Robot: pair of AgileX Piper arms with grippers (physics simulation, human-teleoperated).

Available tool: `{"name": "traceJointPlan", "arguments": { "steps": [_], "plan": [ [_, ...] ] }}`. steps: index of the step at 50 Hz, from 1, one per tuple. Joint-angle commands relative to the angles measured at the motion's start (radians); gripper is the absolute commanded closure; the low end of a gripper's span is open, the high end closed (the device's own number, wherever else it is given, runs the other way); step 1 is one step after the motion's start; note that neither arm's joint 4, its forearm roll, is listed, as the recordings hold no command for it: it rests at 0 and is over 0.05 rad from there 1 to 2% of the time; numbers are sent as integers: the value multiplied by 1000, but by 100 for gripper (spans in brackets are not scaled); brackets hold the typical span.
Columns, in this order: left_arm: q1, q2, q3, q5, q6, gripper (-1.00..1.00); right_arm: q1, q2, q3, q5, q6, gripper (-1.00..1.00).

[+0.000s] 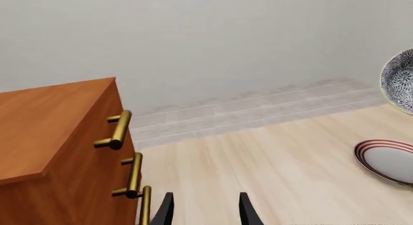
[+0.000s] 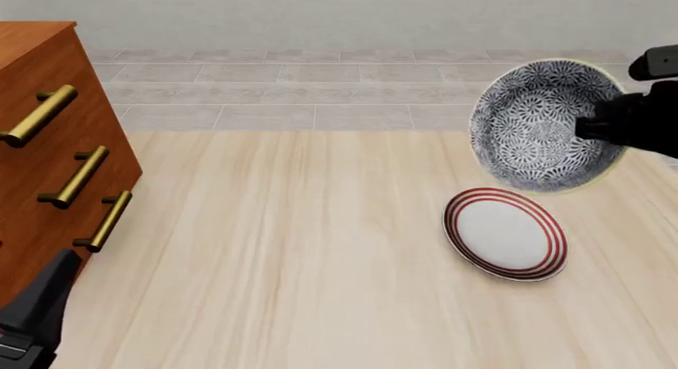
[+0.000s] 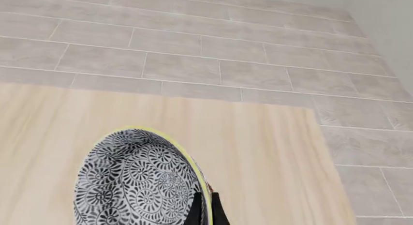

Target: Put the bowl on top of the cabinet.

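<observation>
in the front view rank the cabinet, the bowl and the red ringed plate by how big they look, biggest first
1. The cabinet, largest by far though cut off at the picture's edge.
2. The bowl, held up and tilted by the right gripper.
3. The plate, only slightly smaller looking; the raised bowl sits nearer the camera, so this order is unsure.

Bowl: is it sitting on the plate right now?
No. In the front view the bowl is tilted and held up by its rim in the right tool, clear of the plate.
</observation>
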Motion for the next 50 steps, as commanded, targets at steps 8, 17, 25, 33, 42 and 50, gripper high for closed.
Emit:
{"name": "traceJointPlan", "arguments": {
  "steps": [8, 17, 25, 33, 42, 50],
  "plan": [
    [-48, 0, -17, 18, 5, -100, 144, -120, 57, 17, 14, 100],
    [-102, 5, -27, 30, 5, -100, 227, -107, 70, -24, 6, 100],
    [-155, 63, -38, -12, -14, -100, 257, -61, 63, -66, -16, 100],
    [-234, 150, -63, -75, -46, -100, 288, -1, 46, -118, -29, 100],
    [-321, 246, -100, -147, -50, -100, 296, 48, 30, -166, -30, 100],
    [-365, 331, -142, -210, -58, -100, 344, 44, 17, -167, -18, 100]
  ]
}}
